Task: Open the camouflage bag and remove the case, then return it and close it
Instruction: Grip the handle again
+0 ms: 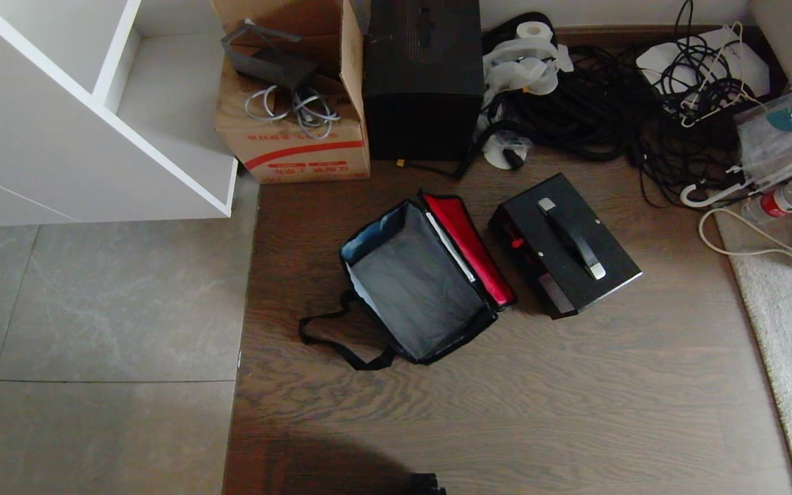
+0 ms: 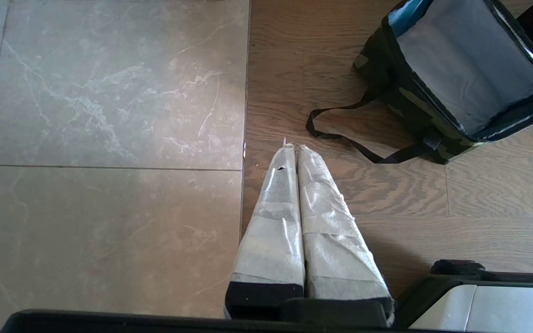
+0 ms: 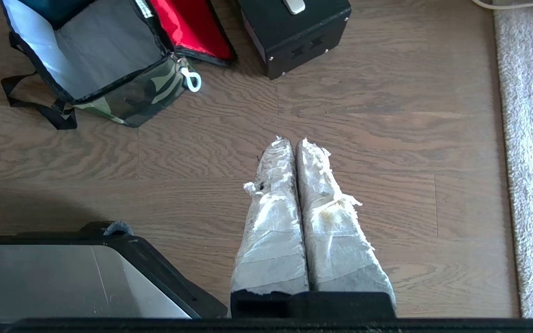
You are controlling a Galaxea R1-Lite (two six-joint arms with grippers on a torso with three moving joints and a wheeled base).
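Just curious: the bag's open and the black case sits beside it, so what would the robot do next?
Probably reach for the case handle to return it: the camouflage bag lies open and empty, and both grippers hang shut, away from both.

Neither arm reaches into the head view; both show only through their own wrist cameras; the left gripper [image 2: 294, 149] hangs above the floor with its two tape-wrapped fingers [image 2: 273, 217] pressed flat together along their whole length, tips meeting, nothing between them; the right gripper [image 3: 293, 142] hangs the same way, its wrapped fingers [image 3: 331, 222] closed tight against each other, the tape on them frayed and ragged at the tips, nothing gripped; each pair of fingers juts straight out from its black mount; both grippers hover clear of contact with anything.
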